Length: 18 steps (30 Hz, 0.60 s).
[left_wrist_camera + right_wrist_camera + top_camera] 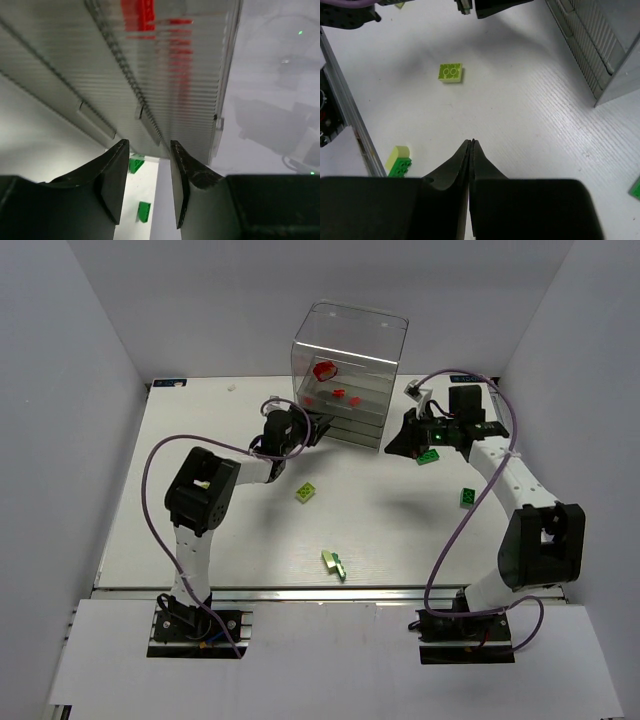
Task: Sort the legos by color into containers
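The clear drawer box [350,370] stands at the back middle, with a rounded red piece [324,369] and small red bricks [340,394] inside. My left gripper [318,428] is open and empty at the box's lower front left. In the left wrist view the gripper [149,145] faces the ribbed drawer fronts [165,85]. My right gripper [395,445] is shut and empty, right of the box; it also shows in the right wrist view [471,142]. Two dark green bricks [428,457] [468,496] lie near the right arm. A yellow-green brick [306,493] [451,72] lies mid-table.
A joined yellow-green and green piece [334,563] [400,161] lies near the front edge. White walls enclose the table on three sides. The two dark green bricks show between my left fingers [135,163] [144,211]. The box corner [600,45] is at the upper right of the right wrist view.
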### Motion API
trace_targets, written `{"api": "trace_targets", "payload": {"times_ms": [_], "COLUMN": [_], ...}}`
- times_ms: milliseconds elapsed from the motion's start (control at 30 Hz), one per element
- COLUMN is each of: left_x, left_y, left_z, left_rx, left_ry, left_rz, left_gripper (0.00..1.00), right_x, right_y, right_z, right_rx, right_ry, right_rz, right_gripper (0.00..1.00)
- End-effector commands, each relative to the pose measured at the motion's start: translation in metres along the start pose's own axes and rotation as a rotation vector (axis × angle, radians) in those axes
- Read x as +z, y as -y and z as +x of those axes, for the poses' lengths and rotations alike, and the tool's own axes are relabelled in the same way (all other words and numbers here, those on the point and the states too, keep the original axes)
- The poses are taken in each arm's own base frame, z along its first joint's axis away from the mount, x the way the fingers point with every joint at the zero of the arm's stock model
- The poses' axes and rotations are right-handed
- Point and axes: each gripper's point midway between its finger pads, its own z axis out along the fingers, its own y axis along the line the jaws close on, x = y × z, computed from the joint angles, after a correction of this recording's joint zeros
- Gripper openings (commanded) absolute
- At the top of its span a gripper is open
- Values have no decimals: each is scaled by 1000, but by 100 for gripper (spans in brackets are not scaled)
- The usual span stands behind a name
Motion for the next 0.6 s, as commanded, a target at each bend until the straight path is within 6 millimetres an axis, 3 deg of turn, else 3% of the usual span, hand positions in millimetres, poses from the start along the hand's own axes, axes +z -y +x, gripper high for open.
{"api": "trace_targets", "payload": {"times_ms": [0,67,200,567], "left_x": [4,11,18,24], "left_y": [49,40,39,30], "left_z": [-7,-5,-6,-7], "left_rx": [-15,-20,-33,-55], "left_ry": [15,9,9,23], "left_rz": [156,141,147,145], "left_gripper": [49,49,46,25], "right_x": [-16,-21,-28,-37], "right_y": [-15,-9,-2,8], "right_z": [-15,-9,-7,-7], "right_rx": [-2,19,31,45], "right_ry": [65,67,81,102], "right_rz": [-28,-13,12,37], "right_gripper": [3,4,4,4]}}
